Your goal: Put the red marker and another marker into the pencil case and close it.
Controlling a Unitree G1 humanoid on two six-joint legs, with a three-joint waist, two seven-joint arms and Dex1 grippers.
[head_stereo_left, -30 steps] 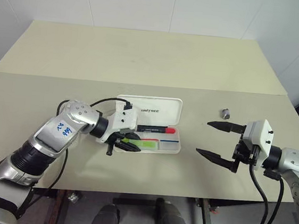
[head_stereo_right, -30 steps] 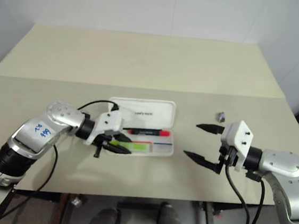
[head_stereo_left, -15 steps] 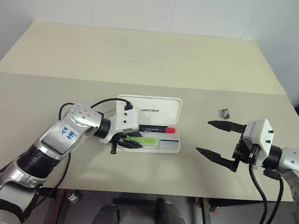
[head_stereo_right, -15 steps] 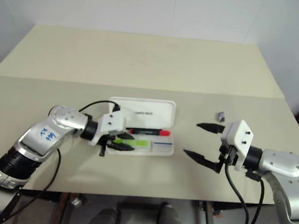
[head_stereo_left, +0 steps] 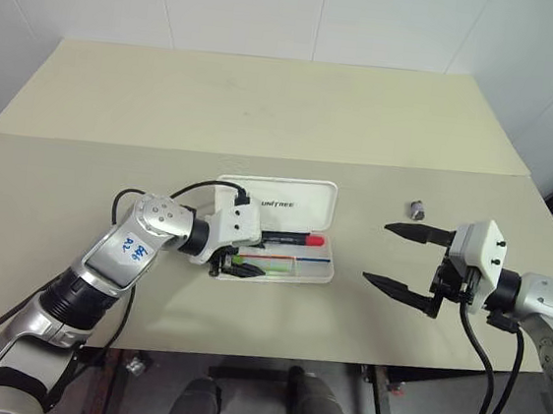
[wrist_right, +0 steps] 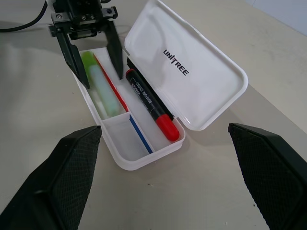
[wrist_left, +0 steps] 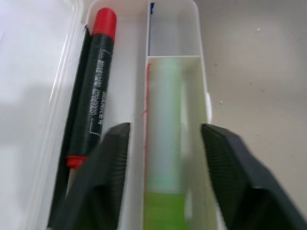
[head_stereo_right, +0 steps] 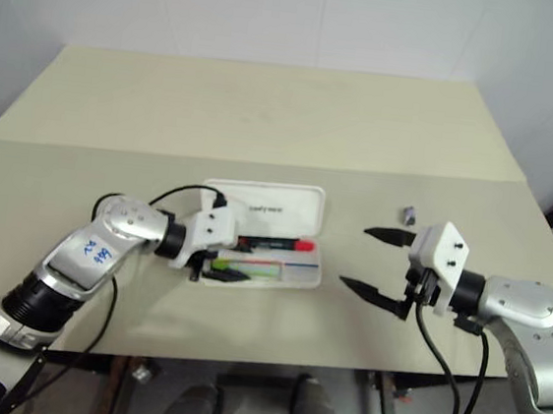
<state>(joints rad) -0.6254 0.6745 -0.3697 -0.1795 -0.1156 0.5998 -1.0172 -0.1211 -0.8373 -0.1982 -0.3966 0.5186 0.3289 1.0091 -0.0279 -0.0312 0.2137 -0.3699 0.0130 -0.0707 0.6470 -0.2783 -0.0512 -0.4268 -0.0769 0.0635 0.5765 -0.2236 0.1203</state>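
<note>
The white pencil case point(head_stereo_left: 302, 204) lies open on the table, lid folded back flat. The red marker point(head_stereo_left: 289, 238), black with a red cap, lies in the tray's rear slot. The lime-green marker point(wrist_left: 165, 143) lies in the front compartment. My left gripper point(head_stereo_left: 237, 265) is at the tray's left end, open, with one finger on each side of the green marker and not clamping it. My right gripper point(head_stereo_left: 375, 250) hovers open to the right of the case with nothing between its fingers.
A small grey object point(head_stereo_left: 416, 208) sits on the table behind the right gripper. A seam point(head_stereo_left: 115, 143) runs across the tabletop behind the case. The table's front edge point(head_stereo_left: 271, 357) is close below both arms.
The left gripper has opened and let go of the green marker, which now lies in the tray's front compartment. The right arm has not moved.
</note>
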